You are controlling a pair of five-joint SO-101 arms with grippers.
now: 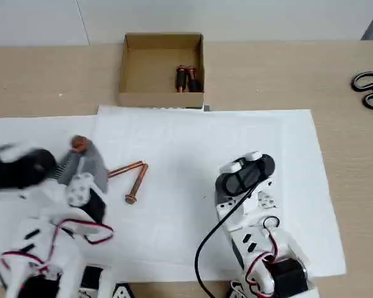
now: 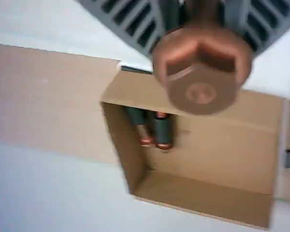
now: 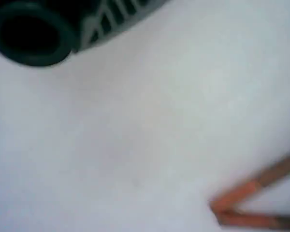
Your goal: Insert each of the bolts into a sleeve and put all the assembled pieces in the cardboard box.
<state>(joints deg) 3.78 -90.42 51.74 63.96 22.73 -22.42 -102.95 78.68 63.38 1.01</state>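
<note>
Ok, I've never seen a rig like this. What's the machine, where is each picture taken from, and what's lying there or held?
These are two small robot arms side by side at a table. One picture looks down from a fixed camera; the other two come from cameras on the arms' wrists. The left gripper holds a copper bolt, the right gripper a black sleeve. Two loose bolts lie on white paper. The cardboard box holds two assembled pieces, and scissors lie off to one side.

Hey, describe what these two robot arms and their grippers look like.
Both are white plastic links with black motors. The left arm trails red, white and black wires; the right arm adds a looping black cable. The left gripper and right gripper have grey, ribbed fingers.
</note>
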